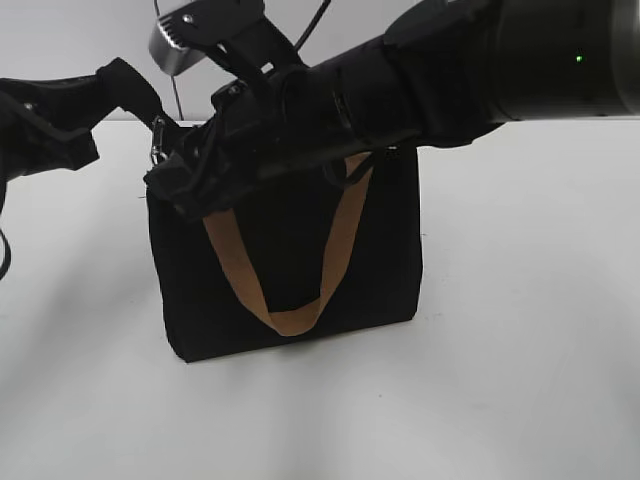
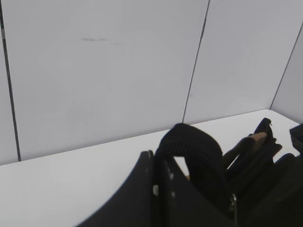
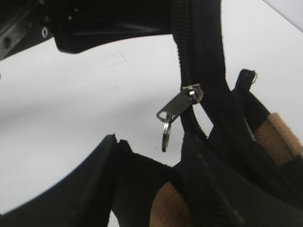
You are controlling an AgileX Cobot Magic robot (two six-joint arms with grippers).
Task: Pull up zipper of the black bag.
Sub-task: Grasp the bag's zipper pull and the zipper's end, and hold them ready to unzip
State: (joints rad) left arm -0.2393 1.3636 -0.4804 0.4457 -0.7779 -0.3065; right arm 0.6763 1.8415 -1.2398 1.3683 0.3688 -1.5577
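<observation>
Black bag, right arm blocking its top, white table

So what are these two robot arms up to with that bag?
Two robot arms are working on a rectangular black fabric bag with tan webbing handles, standing on a white table. The left gripper holds up a black strip at the bag's top corner. The right gripper sits at the top edge. The small silver zipper pull dangles free, not yet grasped.

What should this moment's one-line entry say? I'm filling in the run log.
left fingers: clamping black bag end tab | zipper: pull hangs free, ungripped | right fingers: near zipper, state unclear
</observation>
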